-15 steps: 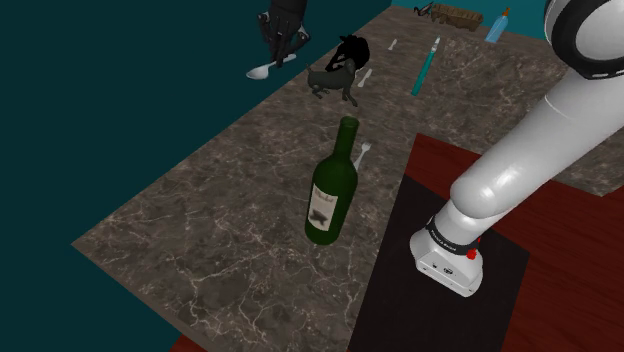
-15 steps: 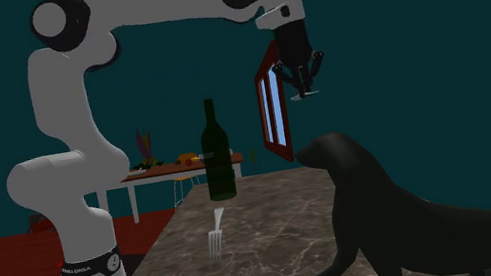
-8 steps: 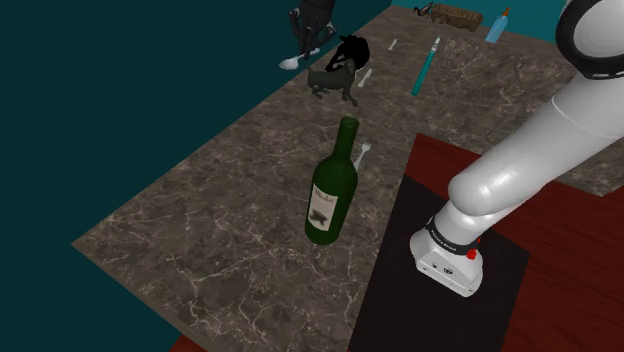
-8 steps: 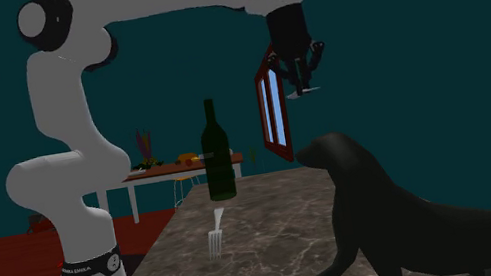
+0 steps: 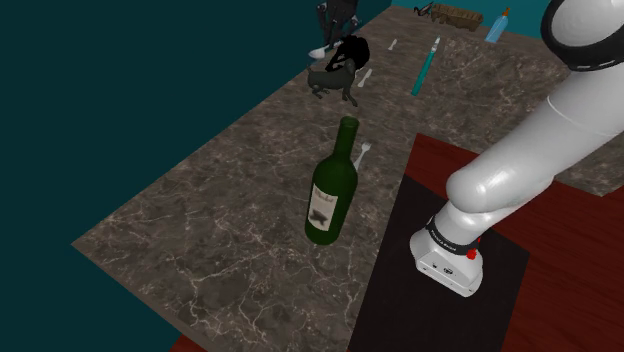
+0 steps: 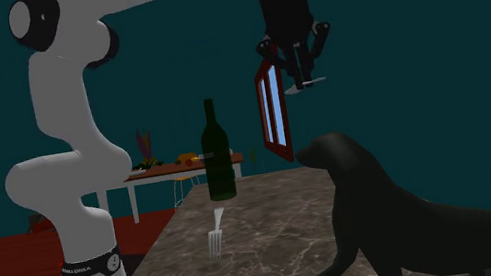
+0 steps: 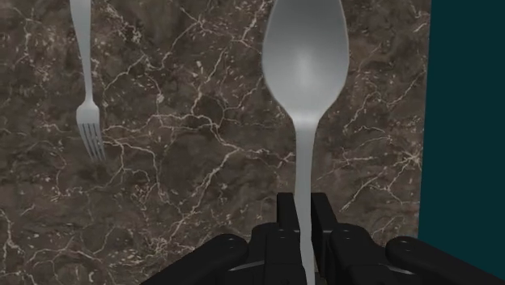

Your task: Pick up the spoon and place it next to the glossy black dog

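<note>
In the shoulder view we see the pincer [image 5: 330, 30] at twelve o'clock of the glossy black dog [image 5: 338, 68], clenched on the spoon [image 5: 318, 51]; the second exterior view shows both high above the worktop [image 6: 251, 247]; in the wrist view only the handle is pinched, partway along, so we fear the spoon pivoting or slipping past the nearby edge.

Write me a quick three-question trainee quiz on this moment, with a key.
1. True or false: the gripper is shut on the spoon.
2. Which thing stands upright on the marble counter, nearer the stand than the black dog? A) green bottle B) mug C) kettle
3. Short answer: is the spoon lying on the counter or held above it?
Key: 1 true. 2 A. 3 Held above it, higher than the dog's head in the second exterior view.
</note>
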`<act>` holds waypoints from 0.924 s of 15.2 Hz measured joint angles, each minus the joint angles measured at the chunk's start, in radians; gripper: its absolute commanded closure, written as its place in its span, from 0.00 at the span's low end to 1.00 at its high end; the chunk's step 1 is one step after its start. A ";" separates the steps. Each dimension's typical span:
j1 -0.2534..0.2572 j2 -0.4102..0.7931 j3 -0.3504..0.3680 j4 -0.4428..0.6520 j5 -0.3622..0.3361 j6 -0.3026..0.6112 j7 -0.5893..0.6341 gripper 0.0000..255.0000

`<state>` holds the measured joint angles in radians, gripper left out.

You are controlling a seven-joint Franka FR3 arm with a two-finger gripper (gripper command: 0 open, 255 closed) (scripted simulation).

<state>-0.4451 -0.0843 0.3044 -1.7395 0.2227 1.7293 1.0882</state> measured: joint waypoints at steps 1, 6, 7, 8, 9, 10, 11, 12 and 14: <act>-0.008 0.007 -0.010 0.010 -0.002 -0.007 -0.017 1.00; -0.062 0.049 -0.071 0.061 -0.010 -0.040 -0.125 1.00; -0.073 0.073 -0.082 0.084 -0.015 -0.044 -0.147 1.00; -0.082 0.091 -0.092 0.106 -0.018 -0.053 -0.164 1.00; -0.091 0.102 -0.101 0.119 -0.020 -0.058 -0.182 1.00; -0.101 0.124 -0.111 0.151 -0.024 -0.072 -0.200 1.00; -0.113 0.138 -0.121 0.169 -0.025 -0.082 -0.220 1.00; -0.122 0.152 -0.130 0.190 -0.027 -0.092 -0.236 1.00; -0.142 0.192 -0.147 0.236 -0.031 -0.105 -0.272 1.00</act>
<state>-0.5867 0.1079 0.1574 -1.5036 0.1913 1.6240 0.8165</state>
